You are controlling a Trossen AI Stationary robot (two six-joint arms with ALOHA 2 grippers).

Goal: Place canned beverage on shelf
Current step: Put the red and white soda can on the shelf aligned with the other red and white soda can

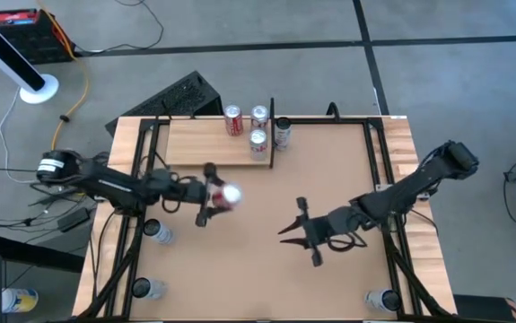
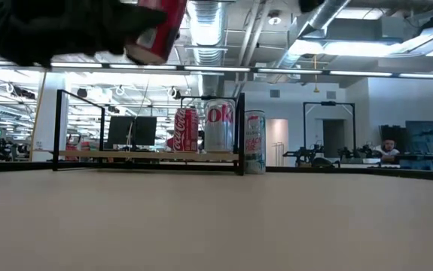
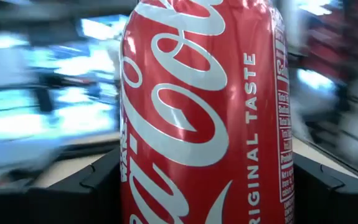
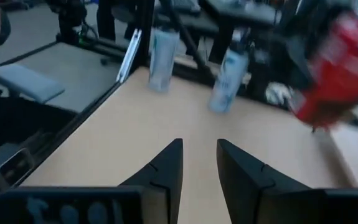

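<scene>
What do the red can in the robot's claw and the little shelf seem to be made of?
The red can looks like thin painted metal, probably aluminium: glossy highlights run across its printed side. The shelf looks like pale, matte wood with visible grain, and its upright end piece looks like thin black metal, though that is less certain.

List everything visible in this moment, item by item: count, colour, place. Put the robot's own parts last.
Shelf: one, pale wood with a black upright end piece, far-left part of the table.
Cans on the shelf: three; a red one, a silver one and another silver one, all near the end piece.
Can beside the shelf: one, pale, on the table just past the end piece.
Held can: one, red, lifted above the table.
Table: one, tan.
Keyboard: one, black, on the floor beyond the table.
Person: one, far off in the room.
Left gripper: shut on the held can.
Right gripper: mid-table, fingers a little apart, holding nothing.
</scene>
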